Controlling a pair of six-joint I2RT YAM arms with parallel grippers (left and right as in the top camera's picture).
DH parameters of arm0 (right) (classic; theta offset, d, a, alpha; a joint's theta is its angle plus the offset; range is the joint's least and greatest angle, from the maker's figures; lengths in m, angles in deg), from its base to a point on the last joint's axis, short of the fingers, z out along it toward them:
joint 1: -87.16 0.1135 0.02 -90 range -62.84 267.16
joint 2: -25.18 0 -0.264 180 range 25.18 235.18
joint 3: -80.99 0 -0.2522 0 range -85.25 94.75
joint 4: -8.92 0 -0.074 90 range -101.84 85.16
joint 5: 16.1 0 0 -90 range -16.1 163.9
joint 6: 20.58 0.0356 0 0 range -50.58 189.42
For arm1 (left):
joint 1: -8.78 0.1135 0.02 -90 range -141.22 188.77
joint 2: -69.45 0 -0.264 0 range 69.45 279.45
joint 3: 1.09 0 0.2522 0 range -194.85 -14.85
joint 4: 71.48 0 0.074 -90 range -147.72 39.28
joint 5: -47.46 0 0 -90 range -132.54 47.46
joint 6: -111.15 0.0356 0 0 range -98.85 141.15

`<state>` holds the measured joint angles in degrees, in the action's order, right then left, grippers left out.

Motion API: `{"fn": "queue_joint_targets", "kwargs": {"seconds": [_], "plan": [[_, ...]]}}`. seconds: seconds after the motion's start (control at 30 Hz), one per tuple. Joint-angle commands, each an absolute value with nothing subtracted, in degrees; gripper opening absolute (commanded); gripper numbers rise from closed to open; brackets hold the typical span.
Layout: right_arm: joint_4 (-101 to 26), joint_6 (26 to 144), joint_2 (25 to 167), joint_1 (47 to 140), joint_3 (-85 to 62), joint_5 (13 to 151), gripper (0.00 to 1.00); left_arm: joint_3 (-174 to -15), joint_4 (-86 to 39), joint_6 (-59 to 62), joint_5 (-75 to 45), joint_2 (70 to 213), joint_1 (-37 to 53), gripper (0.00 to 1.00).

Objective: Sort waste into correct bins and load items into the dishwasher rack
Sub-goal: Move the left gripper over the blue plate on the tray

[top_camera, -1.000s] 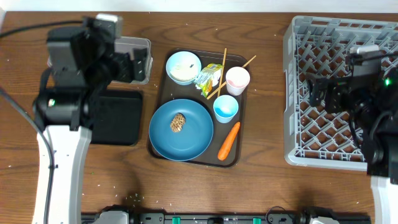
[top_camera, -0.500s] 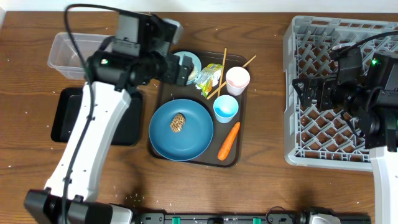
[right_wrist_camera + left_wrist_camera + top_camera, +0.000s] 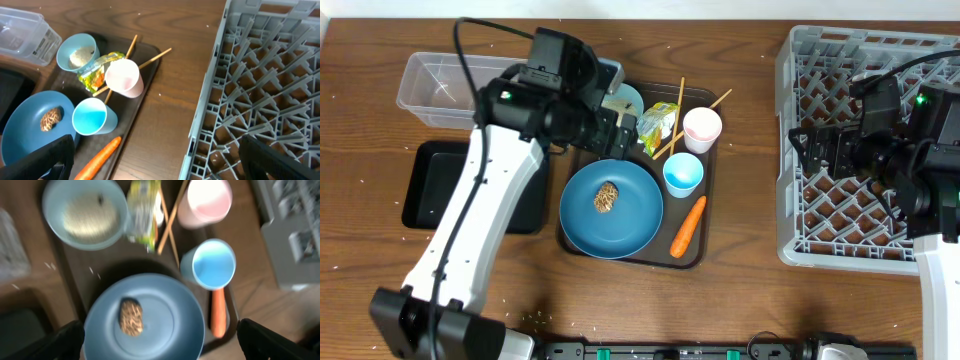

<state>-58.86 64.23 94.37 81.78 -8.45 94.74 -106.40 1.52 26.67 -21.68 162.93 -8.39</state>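
Swung left jaws away from the tub (image 3: 435,85) and over the tray's (image 3: 655,254) upper left, half hiding the bowl (image 3: 85,212) from overhead. Kept right jaws above the rack (image 3: 788,180), barely shifted. Saw both pairs of jaws spread wide, gripping nothing. Found scrap (image 3: 607,197) on the plate (image 3: 635,225), carrot (image 3: 688,226) just right of it, blue cup (image 3: 683,174) and pink cup (image 3: 702,128) upright, wrapper (image 3: 658,125) between bowl and pink cup, chopsticks (image 3: 679,100) crossing beside it. Noted black bin (image 3: 425,190) on the bench (image 3: 740,300), just below the tub.
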Motion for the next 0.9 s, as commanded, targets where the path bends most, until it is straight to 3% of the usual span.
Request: {"fn": "queue_joint_targets", "kwargs": {"seconds": [0.0,0.47,0.87], "plan": [[-59.62,64.60,95.20,82.32,-7.36,95.11,0.98,-103.58,3.03,26.01,-21.38,166.42,-10.16,0.98],[-61.41,64.60,96.07,82.32,-7.36,94.43,0.96,-103.03,1.76,24.07,-30.75,170.73,-12.94,0.95],[-62.62,64.67,96.07,82.32,-7.36,93.63,0.94,-102.22,3.07,24.09,-31.04,172.96,-14.23,0.95]]}}
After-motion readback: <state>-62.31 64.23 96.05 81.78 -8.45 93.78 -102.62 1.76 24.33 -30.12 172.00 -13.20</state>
